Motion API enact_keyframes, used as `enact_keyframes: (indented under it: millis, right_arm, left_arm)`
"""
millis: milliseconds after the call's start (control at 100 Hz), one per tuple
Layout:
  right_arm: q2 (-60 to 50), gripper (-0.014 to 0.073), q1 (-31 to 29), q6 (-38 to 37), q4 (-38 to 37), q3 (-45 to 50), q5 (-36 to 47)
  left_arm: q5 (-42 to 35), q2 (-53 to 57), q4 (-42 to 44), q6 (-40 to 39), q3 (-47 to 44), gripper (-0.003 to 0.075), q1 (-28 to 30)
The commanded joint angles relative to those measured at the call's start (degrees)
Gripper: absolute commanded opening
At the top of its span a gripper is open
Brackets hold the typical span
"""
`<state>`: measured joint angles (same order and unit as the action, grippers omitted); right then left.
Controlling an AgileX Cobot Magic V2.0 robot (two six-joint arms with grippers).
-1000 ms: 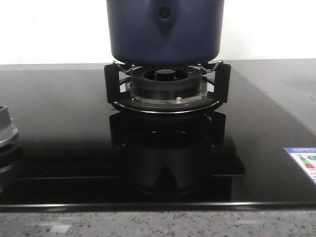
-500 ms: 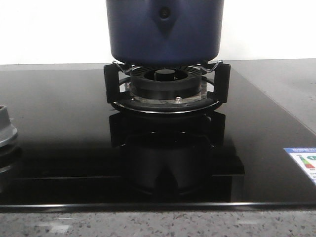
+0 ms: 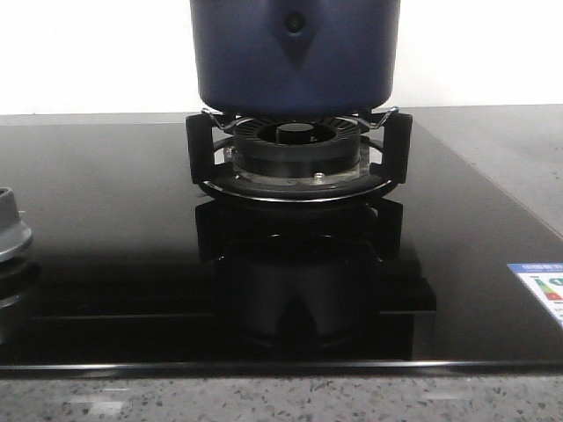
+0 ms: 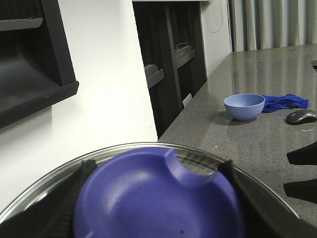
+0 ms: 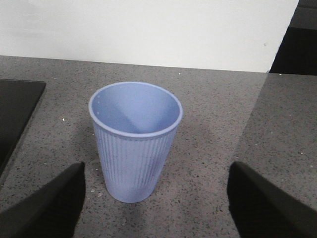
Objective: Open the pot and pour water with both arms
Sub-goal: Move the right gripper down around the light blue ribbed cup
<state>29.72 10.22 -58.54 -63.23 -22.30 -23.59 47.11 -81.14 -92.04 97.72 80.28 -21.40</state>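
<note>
The dark navy pot [image 3: 295,54] stands on the black ringed burner [image 3: 297,154] at the middle of the hob; its top is cut off by the frame. No gripper shows in the front view. My left gripper [image 4: 156,198] is shut on the purple-blue knob [image 4: 158,198] of a glass lid [image 4: 124,152], one finger on each side. Whether the lid rests on the pot cannot be told. My right gripper [image 5: 156,208] is open, its fingers [image 5: 47,208] wide apart just short of an upright, empty, ribbed light-blue cup [image 5: 134,144] on the grey counter.
Black glass hob [image 3: 106,220] with a grey knob [image 3: 10,230] at its left and a label [image 3: 541,286] at its right. Beyond the lid, on the counter: a blue bowl [image 4: 243,106], a blue cloth [image 4: 285,101], a grey mouse [image 4: 301,116]. Dark shelving [image 4: 168,59] lines the wall.
</note>
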Motion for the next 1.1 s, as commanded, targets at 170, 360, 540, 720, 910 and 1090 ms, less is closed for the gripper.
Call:
enact_keyframes:
  millis: [170, 360, 540, 720, 910, 1090]
  right_arm:
    - [2.46, 0.0535, 0.18, -1.77, -3.15, -1.45, 3.82]
    - [4.51, 0.0535, 0.18, -3.81, -5.06, -1.45, 5.71]
    - [5.03, 0.0535, 0.18, -7.98, -4.92, -1.45, 6.81]
    - [3.75, 0.0532, 0.18, -10.74, -0.77, -1.95, 10.88]
    - [3.75, 0.0532, 0.18, -10.74, -0.86, -4.30, 9.43]
    - [3.75, 0.0532, 0.18, -10.64, -1.00, -5.67, 8.13]
  left_arm:
    - [0.96, 2.47, -4.45, -0.55, 2.13, 0.0335, 0.12]
    - [1.08, 2.37, -4.45, -0.55, 2.13, 0.0335, 0.12]
    - [1.29, 2.37, -4.45, -0.55, 2.13, 0.0335, 0.12]
    - [1.40, 2.37, -4.30, -0.55, 2.13, 0.0335, 0.12]
    - [1.40, 2.37, -4.09, -0.55, 2.13, 0.0335, 0.12]
    - [1.40, 2.37, -4.09, -0.55, 2.13, 0.0335, 0.12]
